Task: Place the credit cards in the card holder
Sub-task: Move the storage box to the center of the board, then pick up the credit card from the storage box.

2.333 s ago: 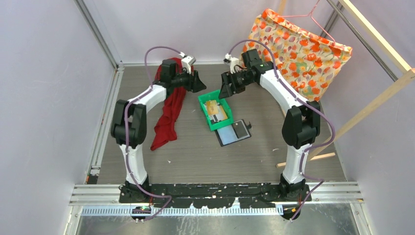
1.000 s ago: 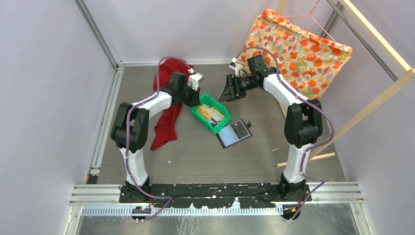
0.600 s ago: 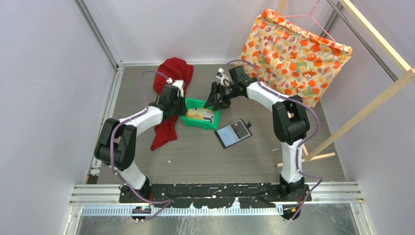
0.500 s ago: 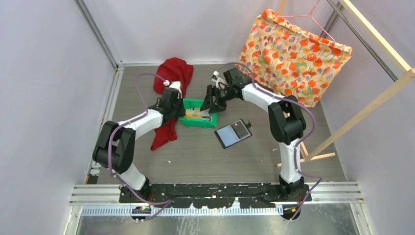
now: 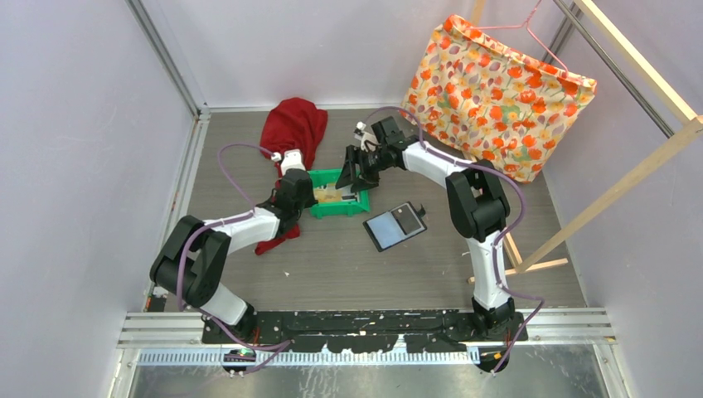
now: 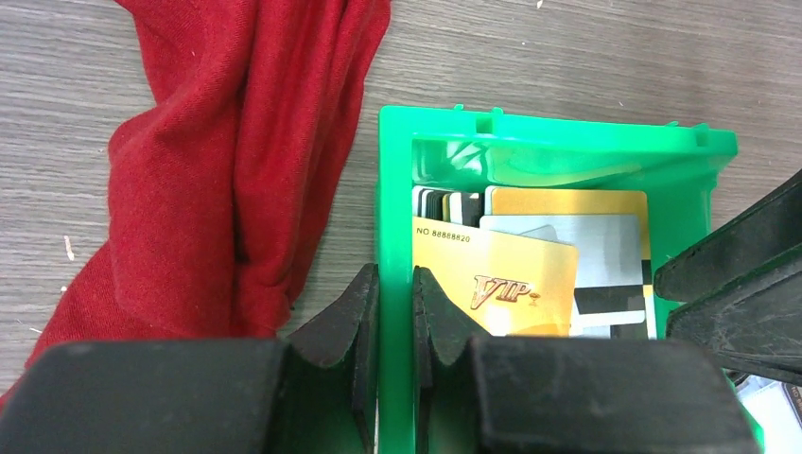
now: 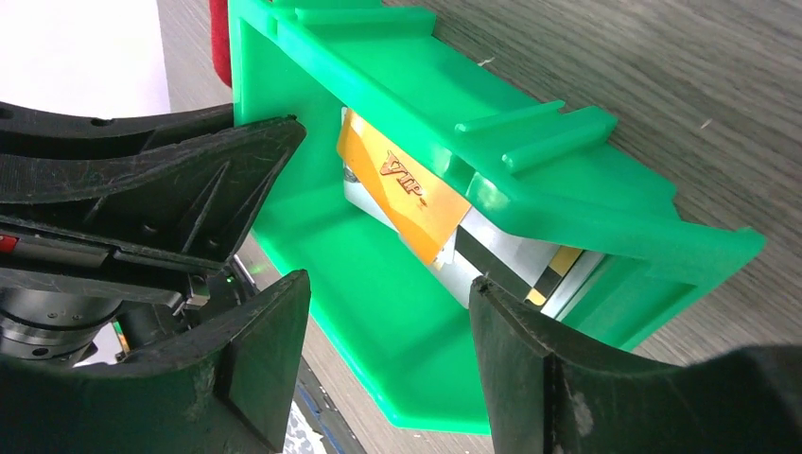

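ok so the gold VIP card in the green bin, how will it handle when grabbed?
The gold VIP card looks thin and flat, so probably light and stiff, not floppy. It lies on other cards with glossy faces, so it may slide rather than lift. Walled in by the green bin, its edges look hard for the open right gripper to catch.

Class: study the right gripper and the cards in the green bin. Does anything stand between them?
Nothing visible does. The right gripper is open at the mouth of the bin, with the cards uncovered ahead of it. The left gripper is shut on the bin's left wall, off to one side.
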